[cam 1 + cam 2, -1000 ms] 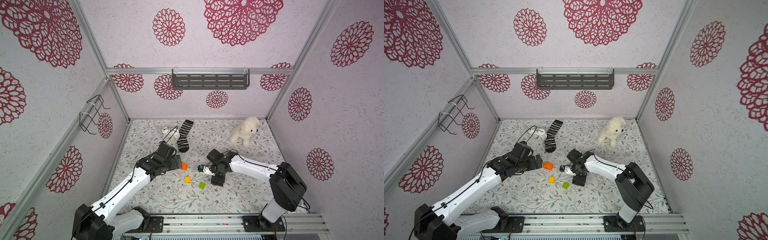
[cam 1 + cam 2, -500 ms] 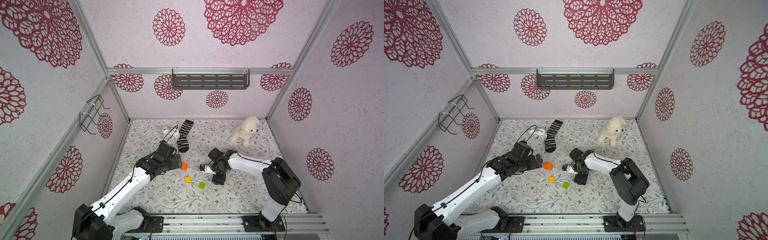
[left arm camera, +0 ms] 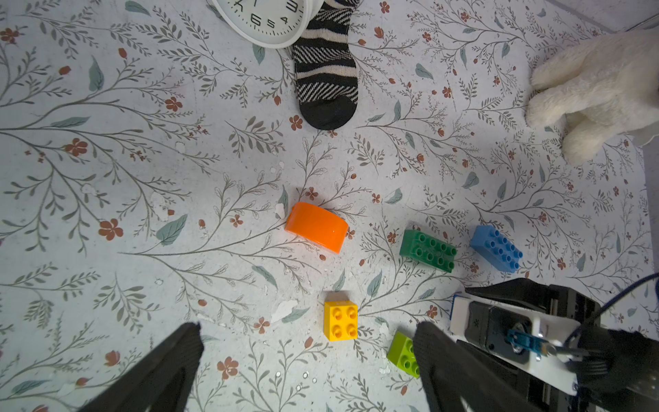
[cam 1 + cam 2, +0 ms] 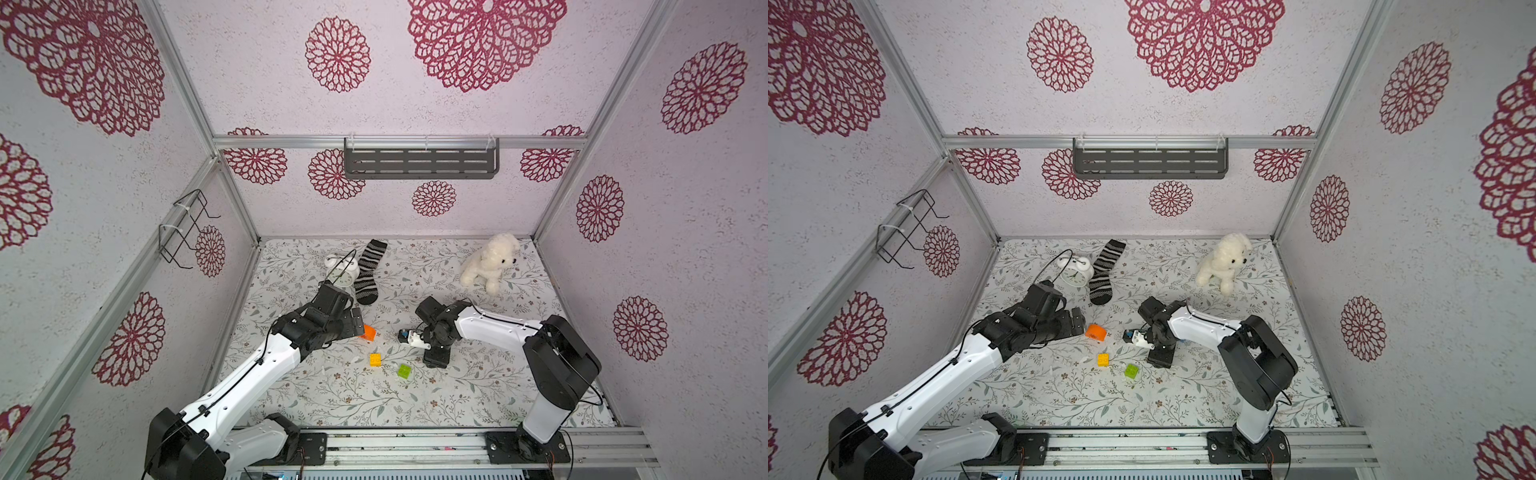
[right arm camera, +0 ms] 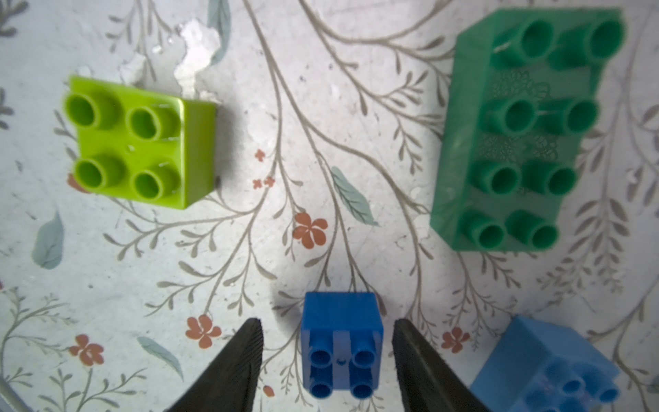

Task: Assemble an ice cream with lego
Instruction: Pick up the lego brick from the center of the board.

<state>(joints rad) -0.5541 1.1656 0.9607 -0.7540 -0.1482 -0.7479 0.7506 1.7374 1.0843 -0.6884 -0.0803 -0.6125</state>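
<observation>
- Left pincer [image 4: 358, 324], left of centre in a top view, gapes wide and empty, just beside orange dome [image 4: 369, 332].
- Yellow brick [image 4: 375, 359] and lime brick [image 4: 404, 370] lie loose at lower centre.
- Right pincer [image 5: 326, 323] straddles blue brick [image 5: 340, 331], jaws part-open and clear of its sides.
- Green brick [image 3: 428, 250] and light-blue brick [image 3: 496, 248] lie apart. No ice cream is begun, and every join is left to do.

Striped sock [image 4: 370, 270] lies near the back wall, just beside a white alarm clock [image 4: 344, 275]. White plush dog [image 4: 490, 262] sits well apart.
</observation>
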